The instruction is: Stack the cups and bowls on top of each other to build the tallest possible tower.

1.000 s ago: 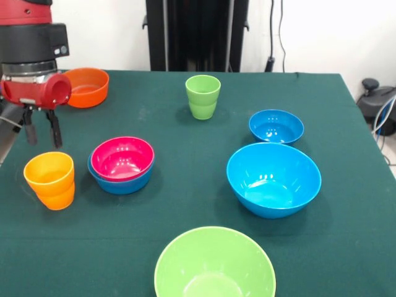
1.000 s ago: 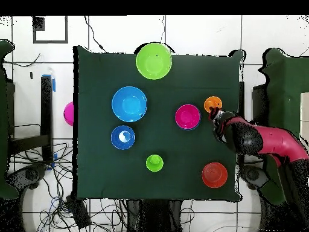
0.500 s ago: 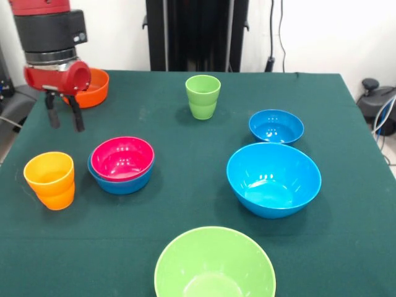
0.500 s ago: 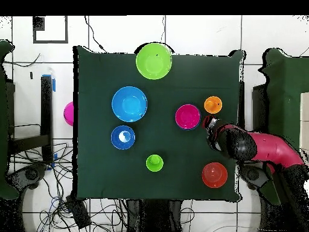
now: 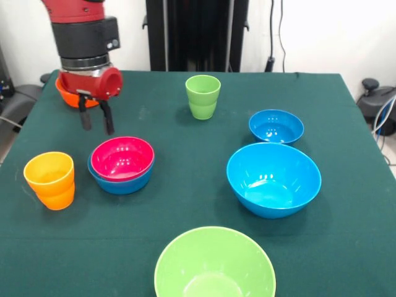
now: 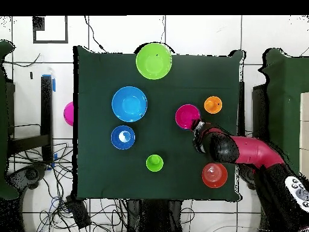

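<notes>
My gripper (image 5: 96,122) (image 6: 195,127) hangs open and empty just behind the pink-red bowl (image 5: 122,158) (image 6: 187,115), which is nested in a small blue bowl (image 5: 121,180). The orange-yellow cup (image 5: 50,180) (image 6: 212,104) stands alone at the left. Behind the arm, the small orange bowl (image 5: 65,94) (image 6: 214,175) is mostly hidden. The light green cup (image 5: 203,96) (image 6: 154,162) stands at the back middle. A small blue bowl (image 5: 276,127) (image 6: 122,137), the large blue bowl (image 5: 273,179) (image 6: 129,103) and the large lime green bowl (image 5: 214,265) (image 6: 153,60) sit apart on the right and front.
The dark green table (image 5: 185,204) carries everything. A magenta round thing (image 6: 69,113) pokes out beyond the table's edge in the overhead view. A black stand (image 5: 197,34) rises behind the table.
The arm has swung from beside the orange-yellow cup toward the table's middle, ending behind the pink-red bowl. It now covers most of the orange bowl. No cup or bowl moved.
</notes>
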Robot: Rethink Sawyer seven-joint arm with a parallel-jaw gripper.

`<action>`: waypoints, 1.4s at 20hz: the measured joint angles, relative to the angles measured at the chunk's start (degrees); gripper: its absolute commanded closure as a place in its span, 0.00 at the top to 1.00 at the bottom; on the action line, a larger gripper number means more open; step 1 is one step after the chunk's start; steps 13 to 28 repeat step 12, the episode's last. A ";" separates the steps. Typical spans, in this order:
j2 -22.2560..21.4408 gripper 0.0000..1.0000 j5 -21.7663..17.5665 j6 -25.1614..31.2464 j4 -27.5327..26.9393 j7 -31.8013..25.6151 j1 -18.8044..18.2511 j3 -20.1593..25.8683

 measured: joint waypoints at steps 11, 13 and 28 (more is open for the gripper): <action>4.36 1.00 6.74 -11.08 0.23 3.99 5.59 -6.07; 4.73 1.00 7.11 -11.51 0.23 3.99 5.80 -6.32; 4.73 1.00 7.11 -11.51 0.23 3.99 5.80 -6.32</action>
